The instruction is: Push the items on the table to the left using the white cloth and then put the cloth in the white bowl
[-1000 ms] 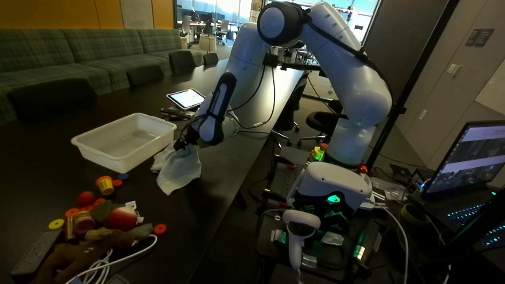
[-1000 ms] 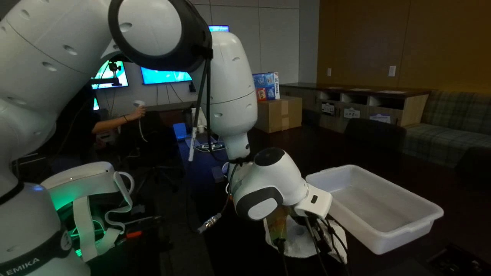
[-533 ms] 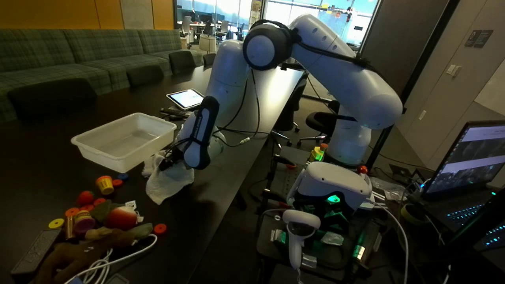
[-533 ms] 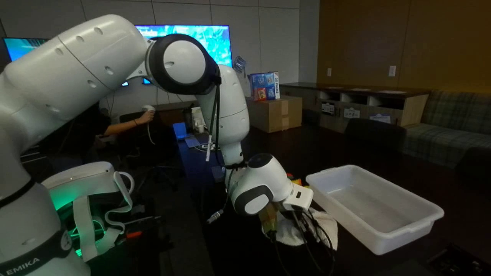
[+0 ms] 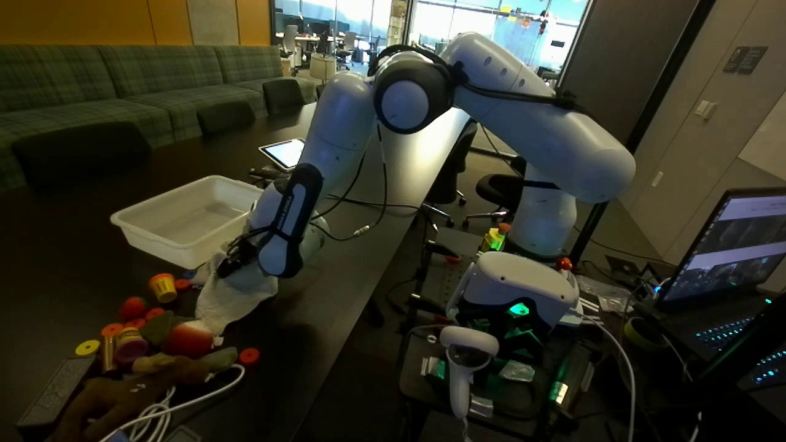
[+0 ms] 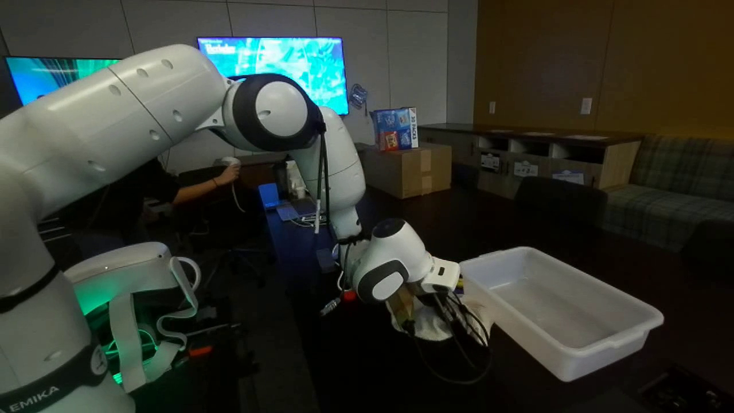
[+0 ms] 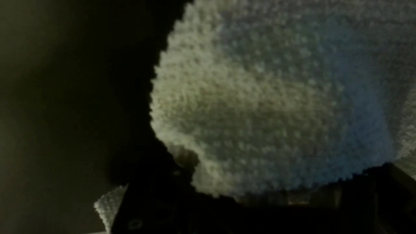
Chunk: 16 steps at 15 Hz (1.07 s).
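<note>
My gripper [image 5: 226, 267] is shut on the white cloth [image 5: 230, 301], which hangs down over the dark table [image 5: 334, 264]. The cloth also shows in an exterior view [image 6: 433, 324] and fills much of the wrist view [image 7: 260, 113], hiding the fingertips there. The cloth's lower corner is at the red plush piece [image 5: 189, 341] of the items in an exterior view; whether it touches cannot be told. The items include a yellow tub [image 5: 163, 288], a brown plush [image 5: 123, 393] and a white cord [image 5: 202, 402]. The white bowl [image 5: 184, 218], empty, is beside the gripper and in both exterior views [image 6: 556, 307].
A tablet [image 5: 284, 153] and dark items [image 5: 267, 175] lie behind the bowl. A black bar-shaped object [image 5: 58, 393] lies at the items' far side. A headset [image 5: 516, 282] sits on the cart by the arm's base. A person's arm [image 6: 200, 189] shows at the back.
The arm has lowered, and the gripper with the cloth has moved along the bowl toward the items. The cloth now covers part of the blue disc and reaches the red plush. The bowl stays put.
</note>
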Each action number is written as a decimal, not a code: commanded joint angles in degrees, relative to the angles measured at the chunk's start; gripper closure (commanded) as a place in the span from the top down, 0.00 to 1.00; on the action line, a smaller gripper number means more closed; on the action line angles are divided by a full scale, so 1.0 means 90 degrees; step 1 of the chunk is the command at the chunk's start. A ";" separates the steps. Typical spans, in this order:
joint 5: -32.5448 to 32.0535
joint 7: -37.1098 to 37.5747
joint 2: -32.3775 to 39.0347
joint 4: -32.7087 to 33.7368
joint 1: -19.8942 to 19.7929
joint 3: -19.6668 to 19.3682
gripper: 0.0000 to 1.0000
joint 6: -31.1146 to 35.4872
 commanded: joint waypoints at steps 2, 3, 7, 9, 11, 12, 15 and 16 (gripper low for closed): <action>0.0097 0.0166 0.0569 0.0847 0.0423 -0.0071 0.05 -0.0210; 0.0085 0.0174 0.0660 0.0961 0.0494 -0.0048 0.05 -0.0198; 0.0012 0.0171 0.0763 0.1217 0.0640 0.0173 0.05 -0.0218; -0.0101 0.0102 0.0713 0.1176 0.0569 0.0385 0.05 -0.0213; -0.0216 0.0025 0.0595 0.0993 0.0440 0.0586 0.05 -0.0204; -0.0282 -0.0027 0.0517 0.0822 0.0362 0.0643 0.05 -0.0142; -0.0489 -0.0168 0.0273 0.0266 0.0049 0.0715 0.05 0.0020; -0.0516 -0.0200 0.0210 0.0034 0.0020 0.0593 0.05 0.0170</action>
